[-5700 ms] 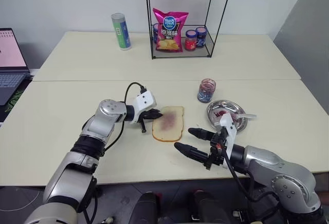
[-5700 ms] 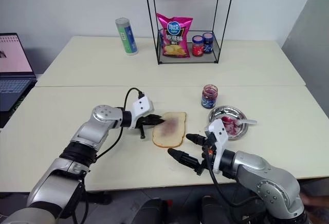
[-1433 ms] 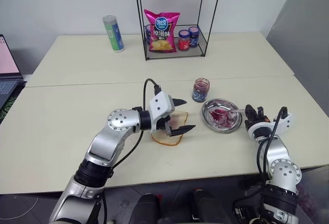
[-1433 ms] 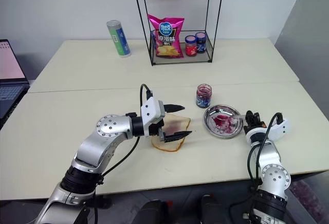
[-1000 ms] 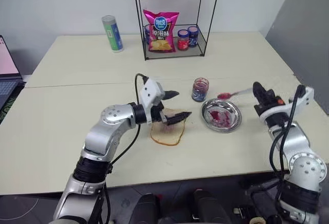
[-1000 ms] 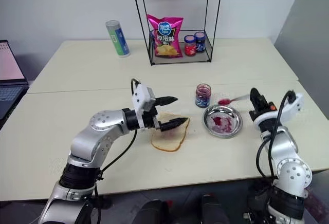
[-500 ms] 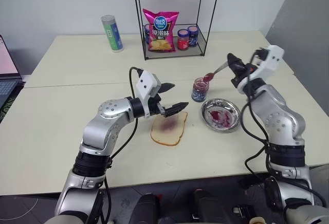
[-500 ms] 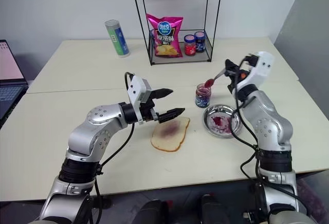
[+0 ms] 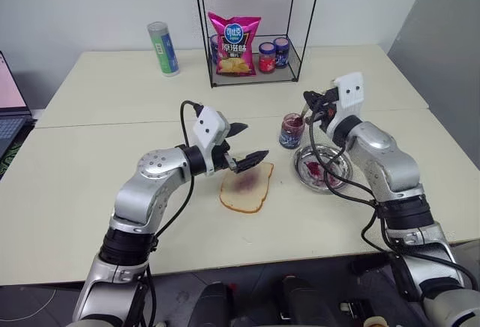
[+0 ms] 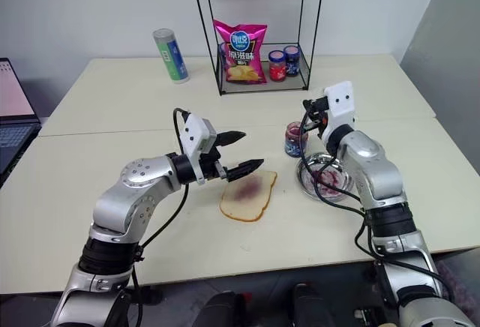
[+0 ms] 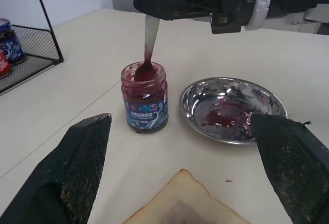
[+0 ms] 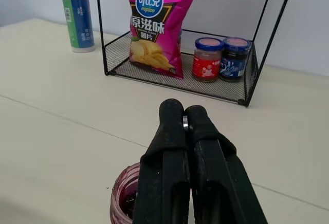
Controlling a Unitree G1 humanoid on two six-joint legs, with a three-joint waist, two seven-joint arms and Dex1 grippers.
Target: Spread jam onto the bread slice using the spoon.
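Observation:
The bread slice point(image 9: 246, 187) lies flat on the table with a purplish jam smear point(image 9: 244, 181) at its centre. My left gripper point(image 9: 252, 141) hovers open well above the slice's far edge, with nothing between its fingers. My right gripper point(image 9: 307, 103) is shut on the spoon point(image 11: 149, 35), held over the open jam jar point(image 9: 291, 130). The spoon hangs handle up with its bowl down inside the jar's mouth. The round metal plate point(image 9: 337, 177), smeared with jam point(image 11: 215, 117), sits just right of the jar.
A black wire rack point(image 9: 255, 57) at the table's back holds a pink crisp bag point(image 9: 235, 44) and two lidded jars point(image 9: 274, 53). A green can point(image 9: 163, 47) stands to its left. A laptop point(image 9: 6, 102) sits at the far left.
My right arm has picked the spoon up from the plate and moved forward with it, rolling so the spoon now points down into the jar. The left gripper has risen and opened.

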